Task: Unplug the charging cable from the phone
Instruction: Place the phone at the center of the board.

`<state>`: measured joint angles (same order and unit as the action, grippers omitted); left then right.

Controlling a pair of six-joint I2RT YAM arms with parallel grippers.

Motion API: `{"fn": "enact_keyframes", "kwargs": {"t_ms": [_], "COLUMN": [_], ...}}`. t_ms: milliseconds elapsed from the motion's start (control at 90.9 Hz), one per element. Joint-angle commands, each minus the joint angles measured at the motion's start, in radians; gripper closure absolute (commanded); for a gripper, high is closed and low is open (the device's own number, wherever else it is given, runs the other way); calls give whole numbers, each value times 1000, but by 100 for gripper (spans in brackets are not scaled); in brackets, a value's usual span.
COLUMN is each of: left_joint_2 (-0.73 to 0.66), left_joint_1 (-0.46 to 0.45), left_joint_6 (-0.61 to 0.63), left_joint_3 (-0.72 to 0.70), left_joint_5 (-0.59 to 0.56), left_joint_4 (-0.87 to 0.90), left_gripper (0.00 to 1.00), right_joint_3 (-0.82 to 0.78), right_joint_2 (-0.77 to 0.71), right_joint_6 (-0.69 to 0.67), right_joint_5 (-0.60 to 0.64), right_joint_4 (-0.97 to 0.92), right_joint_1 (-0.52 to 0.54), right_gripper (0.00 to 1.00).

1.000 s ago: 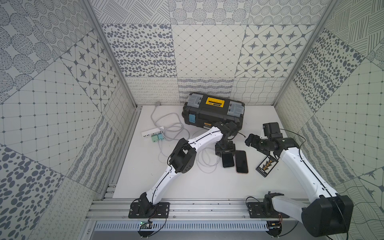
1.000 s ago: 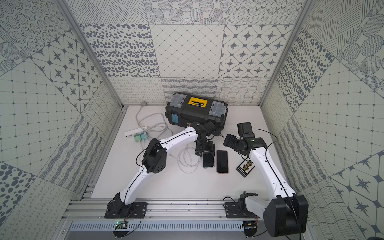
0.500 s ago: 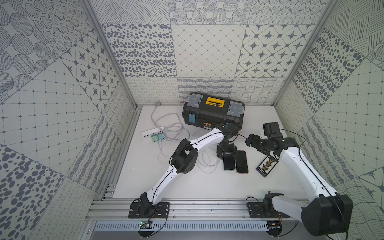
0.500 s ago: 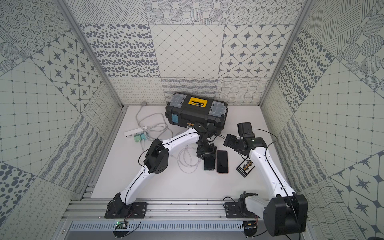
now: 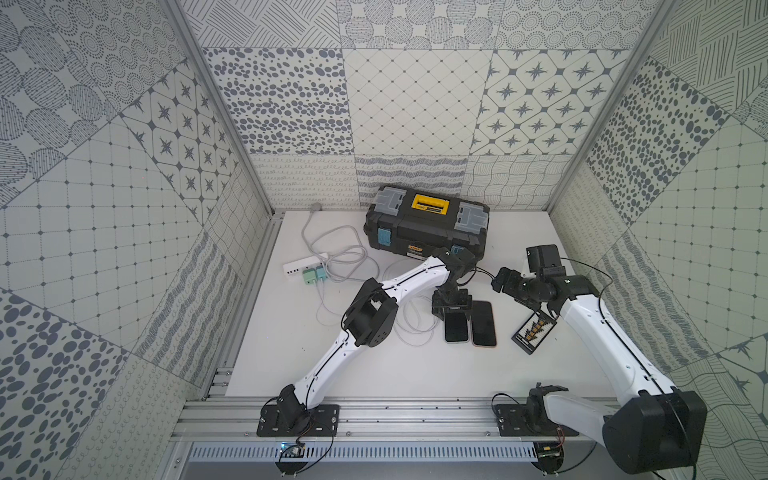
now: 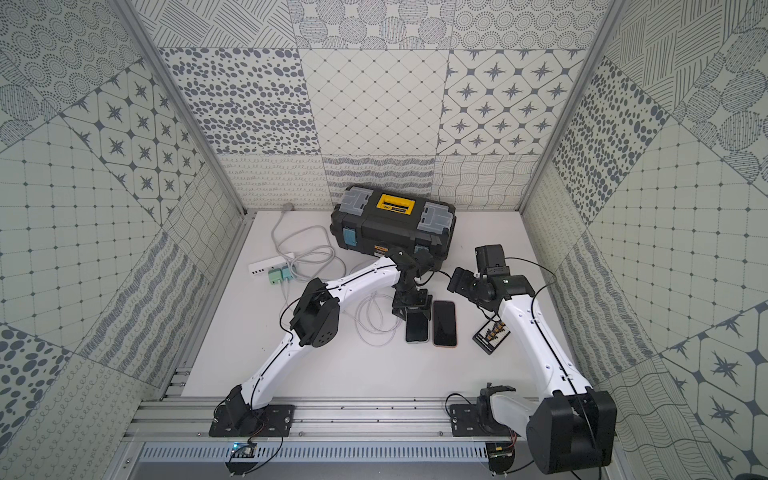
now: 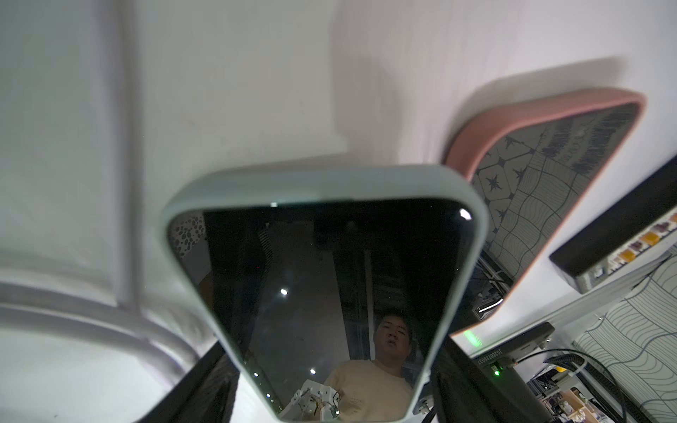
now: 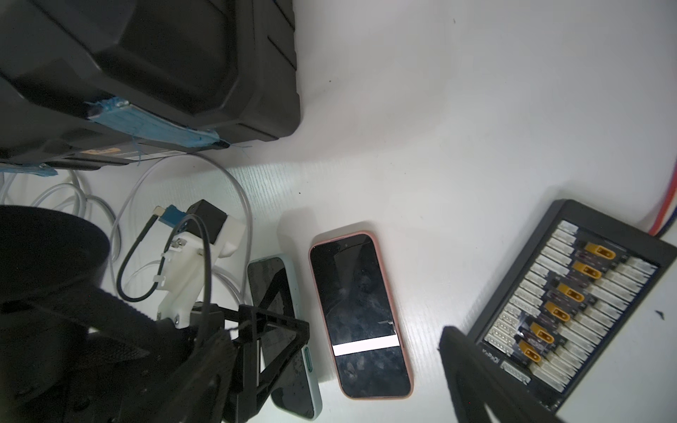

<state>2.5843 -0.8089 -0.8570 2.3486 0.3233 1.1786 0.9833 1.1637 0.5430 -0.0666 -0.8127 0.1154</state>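
At the back of the white table [image 5: 374, 374], in the upper middle of both top views, you have the black toolbox [image 5: 426, 226] with its yellow handle, standing against the rear wall. Your left arm [image 5: 411, 277] reaches from the lower left of the frame diagonally up to the centre. Your right arm [image 5: 602, 332] comes up from the lower right corner.

A white power strip [image 5: 299, 264] lies left of the toolbox. Right of centre a black connector board [image 5: 534, 332] lies flat, its upper corner hidden by the right arm.

At the centre two phones lie face up side by side. The pale green phone [image 5: 456, 332] is on the left, with the pink phone [image 5: 483, 324] just beside it on the right.

Your left gripper [image 5: 454, 311] points down at a slant over the pale green phone's far end. In the left wrist view its fingers [image 7: 465, 388] sit against the two long edges, holding the phone across its width. Your right gripper [image 5: 503, 282] hovers above and right of the phones, apart from them, its fingers spread wide and holding nothing.

The white charging cable [image 7: 110, 318] lies in loose loops just left of the pale green phone. Its plug end is hidden under the left gripper, so you cannot tell whether it sits in the phone.

Two green adapters [image 5: 313, 275] touch the power strip's near side.
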Motion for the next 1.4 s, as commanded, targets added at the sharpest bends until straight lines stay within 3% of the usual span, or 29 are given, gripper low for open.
{"fn": "enact_keyframes", "kwargs": {"t_ms": [0,616,891,1068,1387], "left_joint_2": [11,32,39,38,34], "left_joint_1": [-4,-4,-5,-6,-8], "left_joint_6": [29,31,44,54,62], "left_joint_3": [8,11,10,11,8], "left_joint_5": [-49,-13,-3,-3,0], "left_joint_4": [78,58,56,58,52], "left_gripper": [72,64,51,37,27], "right_joint_3": [-1,-13,-21,-24,-22], "right_joint_2": [-19,-23,-35,-39,-23], "right_joint_6": [4,6,8,8,5], "right_joint_5": [7,12,21,21,18], "right_joint_4": [14,19,19,18,20], "right_joint_1": [-6,-15,-18,-22,-23], "right_gripper": [9,9,10,9,10]}}
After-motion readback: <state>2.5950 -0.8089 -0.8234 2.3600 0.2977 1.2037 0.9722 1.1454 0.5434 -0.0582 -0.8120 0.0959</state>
